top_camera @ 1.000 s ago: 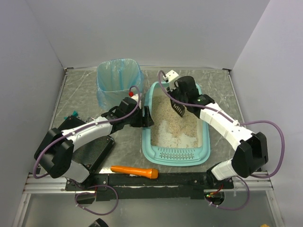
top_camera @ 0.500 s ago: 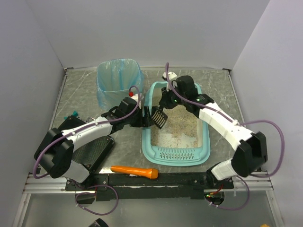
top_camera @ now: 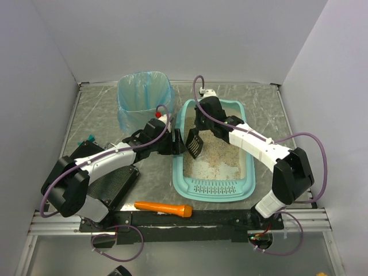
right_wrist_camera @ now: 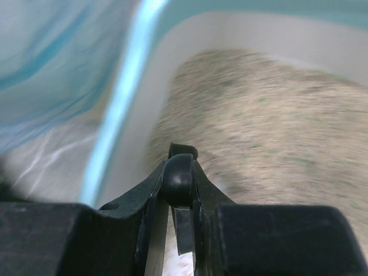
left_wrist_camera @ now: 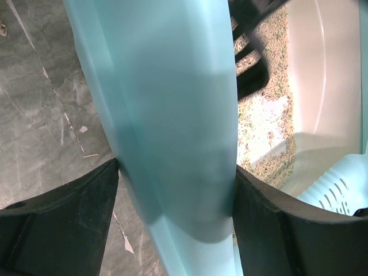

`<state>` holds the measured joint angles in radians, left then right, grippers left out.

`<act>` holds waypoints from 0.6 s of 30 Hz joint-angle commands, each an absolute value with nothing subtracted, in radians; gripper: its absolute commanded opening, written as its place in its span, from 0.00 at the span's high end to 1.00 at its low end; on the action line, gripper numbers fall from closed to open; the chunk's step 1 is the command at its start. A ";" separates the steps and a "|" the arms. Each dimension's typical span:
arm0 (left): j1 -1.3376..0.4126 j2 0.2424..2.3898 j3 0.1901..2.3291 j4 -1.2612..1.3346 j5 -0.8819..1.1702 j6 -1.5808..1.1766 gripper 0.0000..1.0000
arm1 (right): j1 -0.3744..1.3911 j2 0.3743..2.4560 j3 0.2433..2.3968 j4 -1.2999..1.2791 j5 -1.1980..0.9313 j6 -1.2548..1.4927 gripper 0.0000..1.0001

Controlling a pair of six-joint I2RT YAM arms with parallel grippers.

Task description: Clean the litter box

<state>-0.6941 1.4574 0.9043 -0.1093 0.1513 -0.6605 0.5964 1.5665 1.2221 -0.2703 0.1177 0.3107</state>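
The light teal litter box (top_camera: 215,191) lies right of centre, with beige litter (top_camera: 221,152) inside. My left gripper (top_camera: 175,141) is shut on its left wall; in the left wrist view the teal rim (left_wrist_camera: 172,115) fills the gap between the black fingers (left_wrist_camera: 57,218). My right gripper (top_camera: 201,122) is shut on the handle of a black slotted scoop (top_camera: 194,142), held over the box's left side, close to the left gripper. In the right wrist view the round handle end (right_wrist_camera: 178,175) sits clamped between the jaws above blurred litter (right_wrist_camera: 276,126). The scoop also shows in the left wrist view (left_wrist_camera: 250,63).
A blue-bagged waste bin (top_camera: 141,98) stands at the back left, close to the box; its bag shows in the right wrist view (right_wrist_camera: 52,63). A flat black case (top_camera: 112,184) lies under the left arm. An orange tool (top_camera: 164,207) lies at the near edge.
My right gripper has swung the scoop from the back middle of the box leftward to its left wall. The left arm and the box have not moved.
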 commanded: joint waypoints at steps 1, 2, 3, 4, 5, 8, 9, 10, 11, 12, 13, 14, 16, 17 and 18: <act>-0.709 1.422 0.903 0.006 0.229 -0.669 0.25 | 0.588 1.506 1.224 -0.273 0.532 0.273 1.00; -0.709 1.424 0.902 0.009 0.230 -0.667 0.25 | 0.586 1.496 1.226 -0.278 0.558 0.268 1.00; -0.709 1.427 0.900 0.014 0.235 -0.672 0.25 | 0.584 1.480 1.224 -0.281 0.589 0.258 1.00; -0.709 1.428 0.900 0.015 0.241 -0.673 0.25 | 0.581 1.474 1.230 -0.288 0.612 0.252 1.00; -0.709 1.431 0.900 0.018 0.244 -0.675 0.25 | 0.577 1.467 1.242 -0.305 0.618 0.249 1.00; -0.709 1.430 0.899 0.026 0.247 -0.673 0.25 | 0.563 1.411 1.223 -0.284 0.551 0.229 1.00; -0.709 1.428 0.899 0.026 0.247 -0.670 0.25 | 0.549 1.372 1.207 -0.246 0.528 0.218 1.00; -0.709 1.427 0.899 0.023 0.245 -0.670 0.25 | 0.543 1.353 1.180 -0.221 0.491 0.203 1.00; -0.709 1.427 0.900 0.021 0.244 -0.669 0.25 | 0.534 1.338 1.163 -0.191 0.429 0.166 1.00; -0.709 1.424 0.900 0.020 0.242 -0.667 0.25 | 0.528 1.318 1.148 -0.114 0.416 0.081 1.00; -0.709 1.422 0.902 0.017 0.241 -0.666 0.25 | 0.523 1.310 1.105 -0.063 0.393 0.010 1.00; -0.709 1.420 0.900 0.015 0.241 -0.666 0.25 | 0.522 1.304 1.074 -0.007 0.362 -0.094 1.00; -0.709 1.416 0.900 0.014 0.238 -0.663 0.25 | 0.522 1.298 0.975 0.186 0.232 -0.376 1.00; -0.709 1.417 0.897 0.015 0.239 -0.663 0.25 | 0.522 1.298 0.948 0.222 0.157 -0.484 1.00; -0.709 1.414 0.897 0.014 0.238 -0.661 0.25 | 0.520 1.305 0.928 0.236 0.059 -0.665 1.00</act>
